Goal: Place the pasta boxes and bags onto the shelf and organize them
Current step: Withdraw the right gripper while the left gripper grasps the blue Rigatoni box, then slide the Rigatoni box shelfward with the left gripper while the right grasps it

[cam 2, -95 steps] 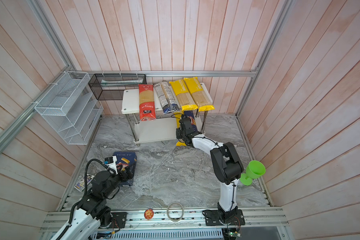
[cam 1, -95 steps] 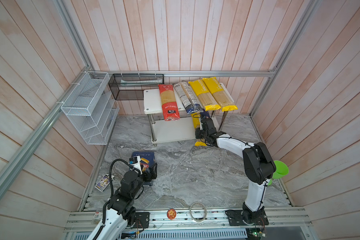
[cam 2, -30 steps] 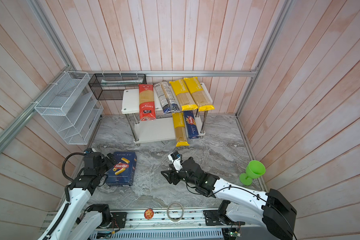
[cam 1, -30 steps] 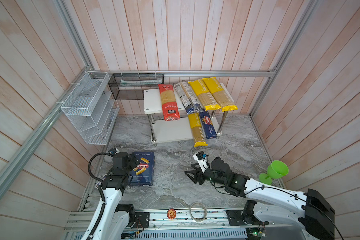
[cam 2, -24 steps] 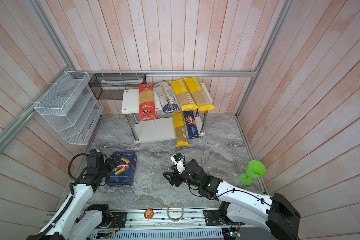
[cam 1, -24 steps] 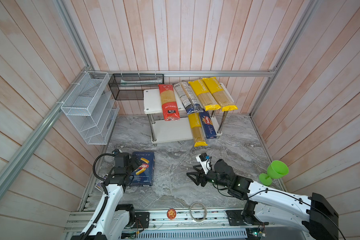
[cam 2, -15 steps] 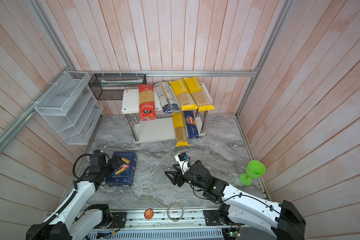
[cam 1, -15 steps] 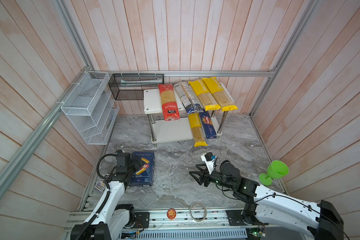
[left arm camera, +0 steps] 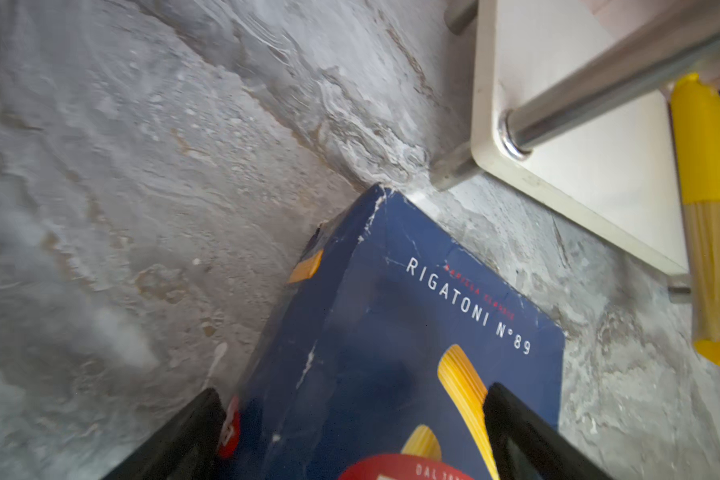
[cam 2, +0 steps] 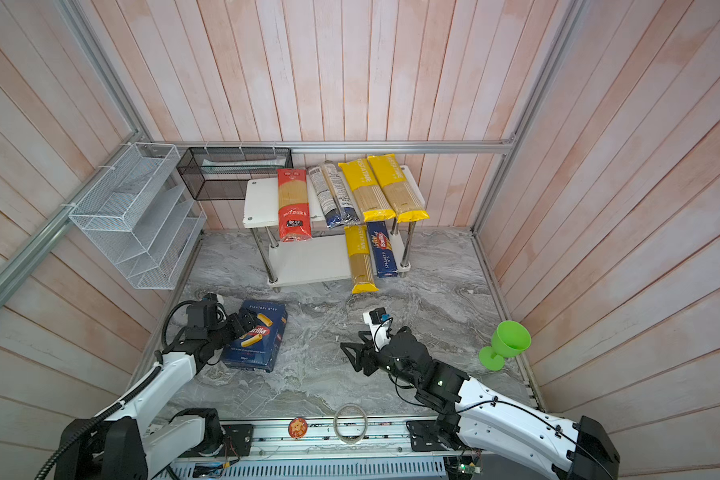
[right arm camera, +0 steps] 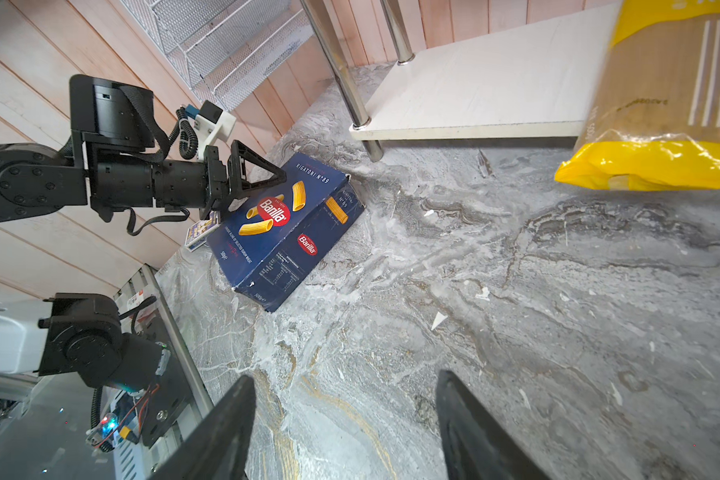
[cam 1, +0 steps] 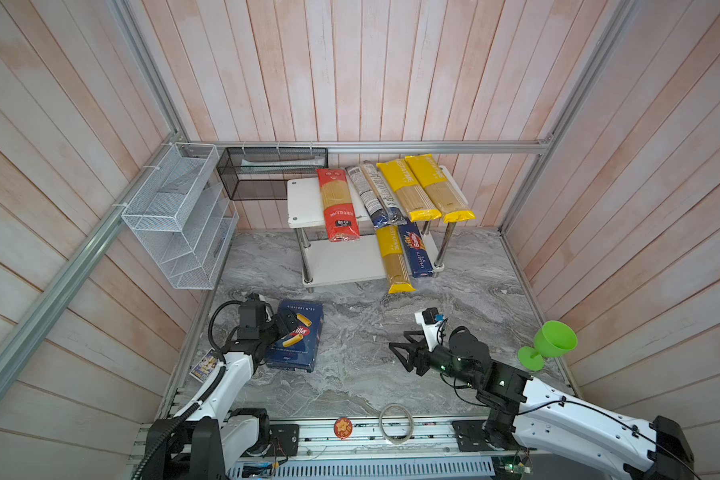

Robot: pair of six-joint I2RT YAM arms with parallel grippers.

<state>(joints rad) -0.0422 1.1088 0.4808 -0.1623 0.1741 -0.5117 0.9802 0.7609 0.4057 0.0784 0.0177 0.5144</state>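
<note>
We hold our left arm (cam 1: 230,376) up the left side, wrist turned right, left gripper (cam 1: 287,328) low with jaws parted. Our right arm (cam 1: 558,415) reaches from the near right toward the middle, right gripper (cam 1: 404,355) pointing left, jaws apart, empty.

White arm links (cam 1: 578,432), black joints (cam 1: 466,353), coiled black cable (right arm camera: 186,139).
</note>
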